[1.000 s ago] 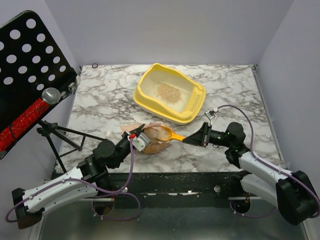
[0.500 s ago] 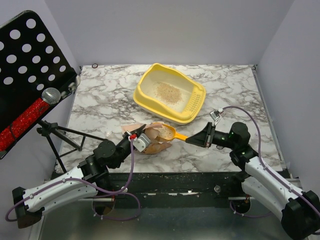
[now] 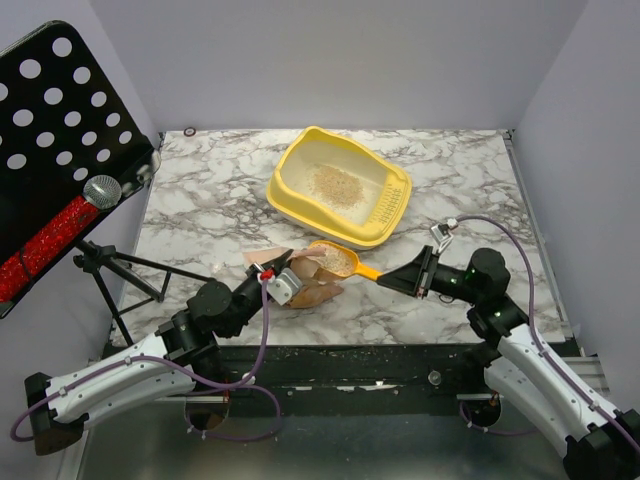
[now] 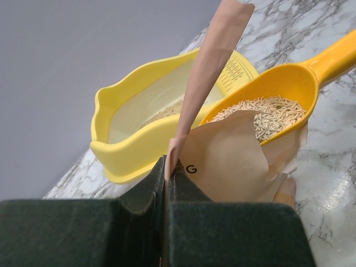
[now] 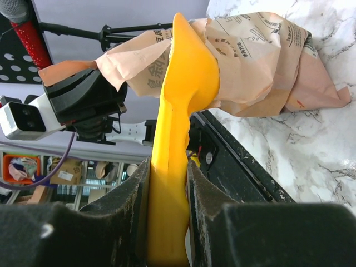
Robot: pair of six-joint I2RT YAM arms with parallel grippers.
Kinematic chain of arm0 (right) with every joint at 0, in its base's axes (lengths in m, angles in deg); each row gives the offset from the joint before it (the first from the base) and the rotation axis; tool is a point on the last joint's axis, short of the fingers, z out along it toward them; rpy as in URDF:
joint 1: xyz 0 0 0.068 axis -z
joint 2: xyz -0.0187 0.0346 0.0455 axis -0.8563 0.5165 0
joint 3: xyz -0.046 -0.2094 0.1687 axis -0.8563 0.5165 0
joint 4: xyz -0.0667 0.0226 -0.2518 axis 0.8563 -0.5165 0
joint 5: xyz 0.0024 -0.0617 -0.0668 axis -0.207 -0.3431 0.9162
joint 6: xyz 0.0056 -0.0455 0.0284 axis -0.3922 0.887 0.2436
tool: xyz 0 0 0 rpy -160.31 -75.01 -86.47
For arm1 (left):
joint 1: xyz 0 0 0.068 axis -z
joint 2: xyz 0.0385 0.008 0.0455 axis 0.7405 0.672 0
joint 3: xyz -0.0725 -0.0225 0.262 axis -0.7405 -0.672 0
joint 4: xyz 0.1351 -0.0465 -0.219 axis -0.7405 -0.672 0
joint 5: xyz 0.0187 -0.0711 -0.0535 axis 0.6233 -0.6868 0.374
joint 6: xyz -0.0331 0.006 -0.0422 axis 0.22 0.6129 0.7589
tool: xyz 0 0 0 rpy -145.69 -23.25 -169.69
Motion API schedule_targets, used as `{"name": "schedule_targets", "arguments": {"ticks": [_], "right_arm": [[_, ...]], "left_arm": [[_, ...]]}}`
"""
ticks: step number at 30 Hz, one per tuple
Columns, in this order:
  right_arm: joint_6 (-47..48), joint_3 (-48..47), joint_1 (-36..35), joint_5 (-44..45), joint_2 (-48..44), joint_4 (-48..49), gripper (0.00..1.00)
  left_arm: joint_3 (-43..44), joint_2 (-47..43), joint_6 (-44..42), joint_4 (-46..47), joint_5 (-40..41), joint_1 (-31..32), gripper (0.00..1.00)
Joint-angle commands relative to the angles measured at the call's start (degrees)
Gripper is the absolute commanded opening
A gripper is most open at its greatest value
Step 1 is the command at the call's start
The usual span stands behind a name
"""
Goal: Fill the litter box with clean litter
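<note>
The pale-yellow litter box (image 3: 283, 188) stands at the back middle of the marble table, with a small heap of clean litter (image 3: 335, 183) on its floor. In front of it lies a crumpled tan paper bag (image 3: 310, 290). My left gripper (image 3: 272, 276) is shut on the bag's upper edge (image 4: 196, 83), holding it up. My right gripper (image 3: 397, 281) is shut on the handle of a yellow-orange scoop (image 3: 340, 262). The scoop's bowl (image 4: 278, 89) holds pale litter pellets (image 4: 264, 111) and hovers at the bag's mouth, just short of the box's near rim (image 4: 133, 150).
A black perforated music stand (image 3: 60, 130) with a microphone (image 3: 101, 190) and tripod legs (image 3: 125, 268) overhangs the table's left edge. A small ring (image 3: 189, 132) lies at the back left corner. The table's front edge runs just behind both arms' bases.
My right arm has drawn back a little to the right, pulling the loaded scoop slightly up in the bag's mouth. The left gripper and the bag have stayed put.
</note>
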Motion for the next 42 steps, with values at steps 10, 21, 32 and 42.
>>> {"name": "schedule_targets", "arguments": {"ticks": [10, 21, 32, 42], "right_arm": [[-8.1, 5.3, 0.4, 4.4, -8.9, -3.5, 0.0], [-16.3, 5.5, 0.4, -0.7, -9.8, -0.8, 0.0], [-19.3, 1.0, 0.3, -0.6, -9.8, -0.8, 0.0], [-21.2, -2.6, 0.4, 2.1, -8.3, -0.5, 0.0]], "left_arm": [[0.2, -3.1, 0.2, 8.2, -1.1, 1.2, 0.0], [0.2, -5.5, 0.5, 8.9, 0.6, 1.2, 0.0], [0.0, -10.3, 0.5, 10.2, 3.4, 1.2, 0.0], [-0.5, -12.1, -0.2, 12.4, 8.0, 1.1, 0.0]]}}
